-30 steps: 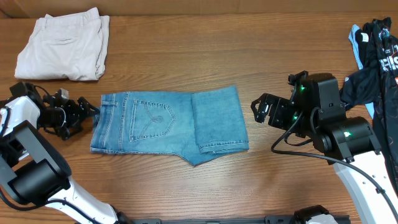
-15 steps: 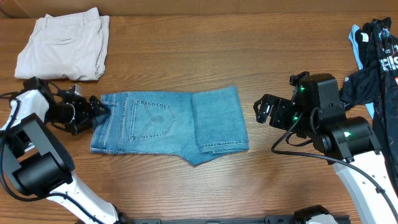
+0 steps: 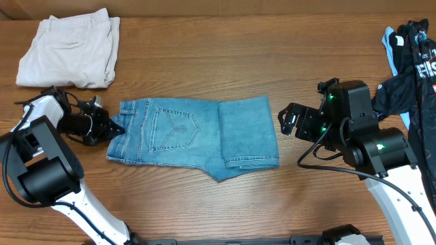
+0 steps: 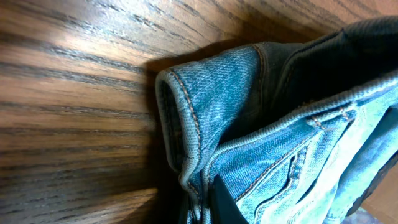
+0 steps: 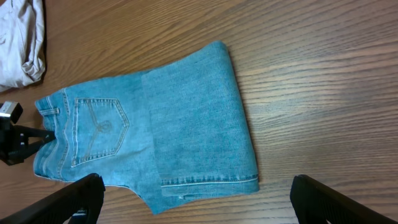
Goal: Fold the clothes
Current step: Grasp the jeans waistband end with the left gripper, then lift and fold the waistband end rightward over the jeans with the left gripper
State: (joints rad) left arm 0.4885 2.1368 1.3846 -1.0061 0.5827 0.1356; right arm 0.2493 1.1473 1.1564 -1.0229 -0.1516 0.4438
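White lettering stands on the black garment (image 3: 419,51) at the frame's edge, cut off and too small to read; no other text.

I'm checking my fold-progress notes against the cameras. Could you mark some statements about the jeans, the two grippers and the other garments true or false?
1. The jeans lie folded, a back pocket facing up. True.
2. The left gripper is closed at their waistband end. True.
3. The right gripper grips the cuff. False: it is open, clear of the denim.
4. The cream trousers lie on top of the jeans. False: they sit apart, at the far left corner.
5. The black garment lies at the table's right edge. True.
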